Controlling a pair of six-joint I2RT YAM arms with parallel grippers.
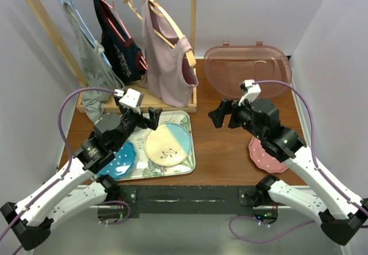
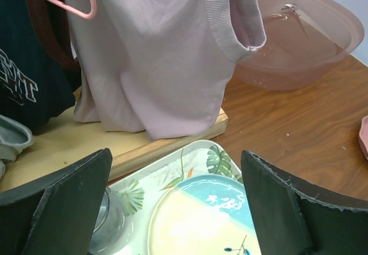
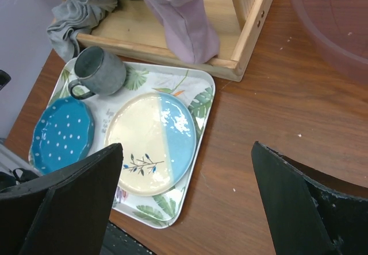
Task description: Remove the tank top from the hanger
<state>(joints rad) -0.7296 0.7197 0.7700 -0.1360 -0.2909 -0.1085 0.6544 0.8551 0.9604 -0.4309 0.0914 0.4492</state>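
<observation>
A brown wood-grain tabletop (image 1: 225, 147) stands enclosed on three sides by plain pale grey walls (image 1: 259, 11), softly and evenly lit.

Dusty pink tank top (image 1: 169, 65) upper centre, navy top (image 1: 121, 48) with white print beside it, grey garment (image 1: 92, 74) at left. Lower down: white tray (image 3: 198, 94) with green leaves, cream-and-light-blue plate (image 3: 150, 143) with a dark sprig, blue plate (image 3: 62, 133) dotted white, grey mug (image 3: 99, 70). My fingers (image 2: 63, 209): black.

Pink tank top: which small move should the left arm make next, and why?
Probably raise the left gripper forward toward the hem of the pink tank top. Its jaws stand open and empty, high above the tray, and the top hangs on its hanger, untouched.
</observation>
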